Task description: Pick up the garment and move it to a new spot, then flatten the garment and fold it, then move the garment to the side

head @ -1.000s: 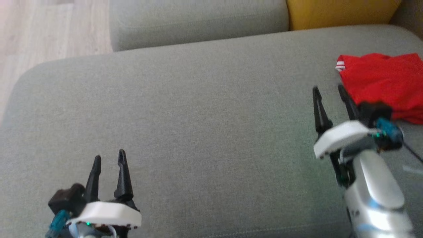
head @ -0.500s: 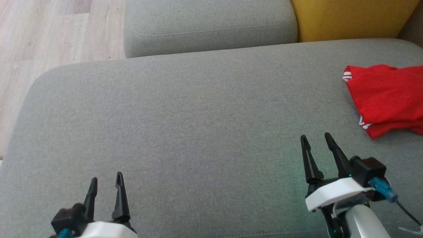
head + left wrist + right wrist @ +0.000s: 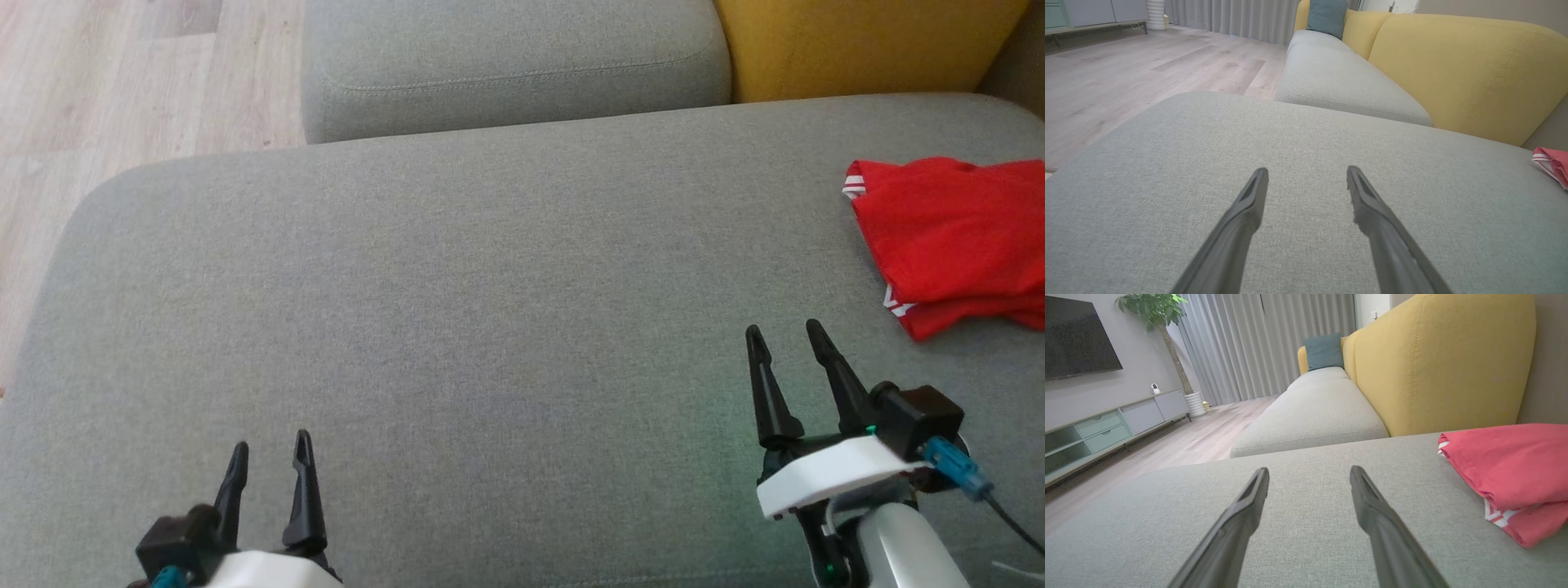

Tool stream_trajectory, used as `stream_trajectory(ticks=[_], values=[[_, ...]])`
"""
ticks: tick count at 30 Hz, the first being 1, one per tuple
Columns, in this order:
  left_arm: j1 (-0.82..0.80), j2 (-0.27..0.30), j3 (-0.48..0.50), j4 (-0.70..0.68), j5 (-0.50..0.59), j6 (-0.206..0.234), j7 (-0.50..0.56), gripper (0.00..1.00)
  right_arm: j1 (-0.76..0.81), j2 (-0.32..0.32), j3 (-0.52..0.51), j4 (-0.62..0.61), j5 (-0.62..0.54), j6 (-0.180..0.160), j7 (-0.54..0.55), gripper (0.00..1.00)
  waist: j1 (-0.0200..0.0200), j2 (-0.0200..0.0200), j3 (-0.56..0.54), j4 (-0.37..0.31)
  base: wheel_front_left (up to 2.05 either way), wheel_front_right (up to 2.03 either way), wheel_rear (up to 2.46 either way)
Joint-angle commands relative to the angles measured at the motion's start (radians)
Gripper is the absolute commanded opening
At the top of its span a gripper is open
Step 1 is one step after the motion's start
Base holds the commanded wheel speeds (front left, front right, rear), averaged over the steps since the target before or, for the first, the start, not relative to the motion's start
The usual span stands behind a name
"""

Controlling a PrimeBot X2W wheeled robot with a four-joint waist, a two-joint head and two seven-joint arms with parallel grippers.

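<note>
Garment [image 3: 955, 237] is held by neither claw. Left claw [image 3: 271, 442], nearest, stands apart and empty over the grey sofa cushion [image 3: 490, 286]. Right claw [image 3: 784, 327] is likewise apart and empty. Garment lies folded beyond it, to its right, not touching. Yellow backrest [image 3: 857, 41] stands farthest.

The folded red fabric garment with red-and-white striped trim [image 3: 955, 237] ran off the head view's right edge, so its far side could not be seen. The right wrist view cropped the garment [image 3: 1506, 469] the same way. The left gripper [image 3: 271, 442] had its white housing clipped by the bottom edge. The yellow upholstered backrest [image 3: 857, 41] was cut off at the top.
</note>
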Motion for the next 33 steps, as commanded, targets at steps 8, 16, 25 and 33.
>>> stream_trajectory(ticks=[8,16,25,33], values=[[0.002,-0.001,-0.005,0.032,0.003,-0.007,0.003,0.00,0.020,0.001,0.003,0.017,0.002,0.000,0.012,0.00,0.0000,0.0000,0.001,0.004,0.00,0.00,0.00],[0.002,0.001,0.001,0.084,-0.055,-0.015,0.015,0.00,0.059,-0.001,-0.001,0.065,0.063,0.000,0.021,0.00,0.0000,0.0000,0.002,0.006,0.00,0.00,0.00],[-0.021,0.005,0.013,0.089,-0.156,-0.029,0.037,0.00,0.051,-0.006,-0.012,0.059,0.168,0.001,0.035,0.00,0.0000,0.0000,0.003,0.010,0.00,0.00,0.00],[-0.043,0.009,0.025,0.094,-0.257,-0.044,0.059,0.00,0.044,-0.010,-0.024,0.052,0.273,0.001,0.051,0.00,0.0000,0.0000,0.005,0.014,0.00,0.00,0.00]])
